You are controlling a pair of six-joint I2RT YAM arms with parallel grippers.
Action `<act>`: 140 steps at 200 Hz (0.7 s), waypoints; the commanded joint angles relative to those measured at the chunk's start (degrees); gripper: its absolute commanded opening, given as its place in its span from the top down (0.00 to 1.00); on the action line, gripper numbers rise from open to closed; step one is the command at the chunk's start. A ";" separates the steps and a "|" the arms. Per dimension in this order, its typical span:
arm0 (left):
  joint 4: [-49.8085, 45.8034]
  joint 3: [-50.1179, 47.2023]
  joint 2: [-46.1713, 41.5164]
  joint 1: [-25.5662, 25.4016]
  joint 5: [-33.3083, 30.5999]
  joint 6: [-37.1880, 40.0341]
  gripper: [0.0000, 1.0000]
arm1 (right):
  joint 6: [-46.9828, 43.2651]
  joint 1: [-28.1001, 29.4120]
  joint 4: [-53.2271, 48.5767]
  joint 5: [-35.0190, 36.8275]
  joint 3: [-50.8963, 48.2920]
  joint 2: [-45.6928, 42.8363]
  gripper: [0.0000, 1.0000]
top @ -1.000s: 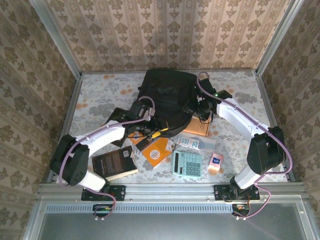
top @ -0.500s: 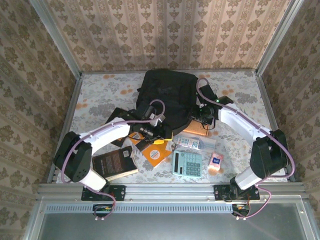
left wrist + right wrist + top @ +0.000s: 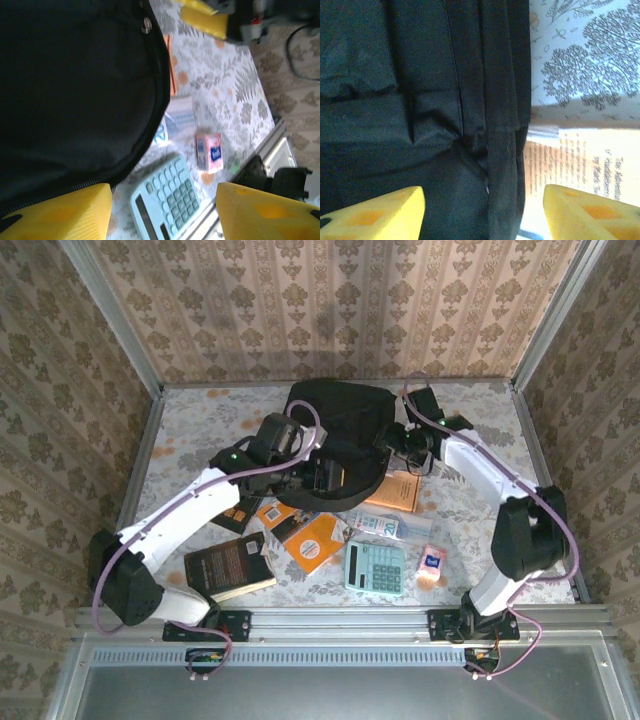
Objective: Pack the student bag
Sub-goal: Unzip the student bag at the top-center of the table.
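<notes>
- Well, the student bag (image 3: pixel 335 430) lies at the middle of the far half of the table (image 3: pixel 190 420), a rounded black bulk with my left arm reaching over its near part and my right arm at its right side.
- My left gripper (image 3: pixel 162 192) hangs at the bag's near rim, its yellow fingers (image 3: pixel 60 215) spread wide with nothing caught between them (one finger sits right under the zipper edge, but I cannot tell whether it touches the fabric).
- My right gripper (image 3: pixel 482 192) is over the bag's right side, jaws likewise parted and gripping nothing; black fabric and a seam lie in the gap beneath them.
- Just beside that right edge, tucked partly under the bag, lies a book with printed lines of text (image 3: pixel 585 165).
- Nearer to me comes a blue-and-white packet (image 3: pixel 385 525), then the pale green calculator (image 3: pixel 375 568), with a small pink packet (image 3: pixel 432 562) near its right side.
- Left of the calculator lies an orange book (image 3: pixel 315 540), and further left a black-covered book (image 3: pixel 228 565) sits close to the table's front edge, well apart from the bag.
</notes>
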 commanded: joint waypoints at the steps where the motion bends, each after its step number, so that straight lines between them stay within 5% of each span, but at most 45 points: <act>1: 1.55 3.26 3.77 1.18 -3.63 -1.63 0.43 | -0.27 -1.35 2.02 -1.80 3.00 4.40 0.39; 87: 9.05 10.78 14.94 3.70 -2.64 -10.59 0.47 | 4.01 -6.17 22.66 -14.18 -0.39 11.87 0.69; 140: 10.93 10.12 18.04 3.79 -0.49 -13.36 0.48 | 4.39 -6.15 25.96 -22.21 -2.64 13.70 0.57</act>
